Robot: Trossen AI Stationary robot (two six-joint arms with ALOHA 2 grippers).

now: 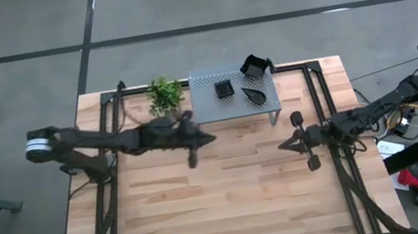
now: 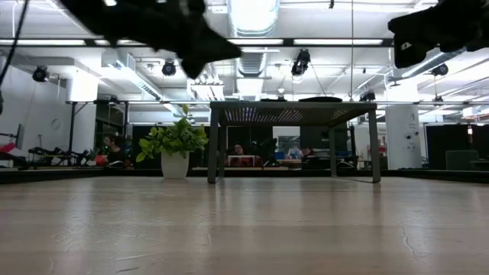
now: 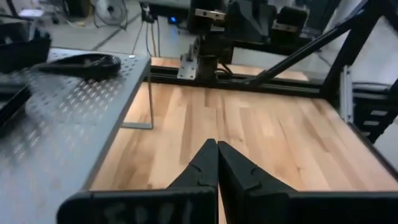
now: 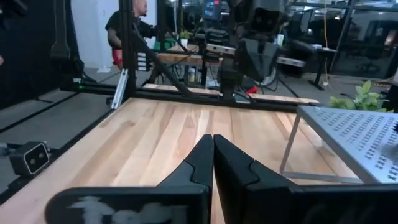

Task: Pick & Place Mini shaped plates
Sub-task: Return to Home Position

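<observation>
On the shelf [image 1: 206, 109] at the table's [image 1: 232, 213] far edge stand the plates, in three spots. A square stack [image 1: 224, 89] sits near the shelf's middle. The teardrop plate [image 1: 254, 94] lies just beside it toward the right edge. A wavy-rimmed dish [image 1: 254, 65] sits at the far right corner. No plate shows on the bare boards, so the placing looks finished and the step in hand is the retreat to rest.

The left pincer [image 1: 210, 138] hangs raised just off the shelf's near left corner, near the plant [image 1: 164, 94]. Its fingers are pressed together and hold nothing, as the left wrist view shows. The right pincer [image 1: 283, 146] hangs off the shelf's near right corner, well apart from it, likewise closed tight and empty.

The next move probably asks each arm only to draw back toward its own side edge. The left one should pull away level, so it brushes neither the shelf's near edge nor the plant.

The teardrop plate's long axis slants across the shelf, from far-left to near-right. The far-left end is the tip. The square stack lies roughly square with the shelf's edges.
</observation>
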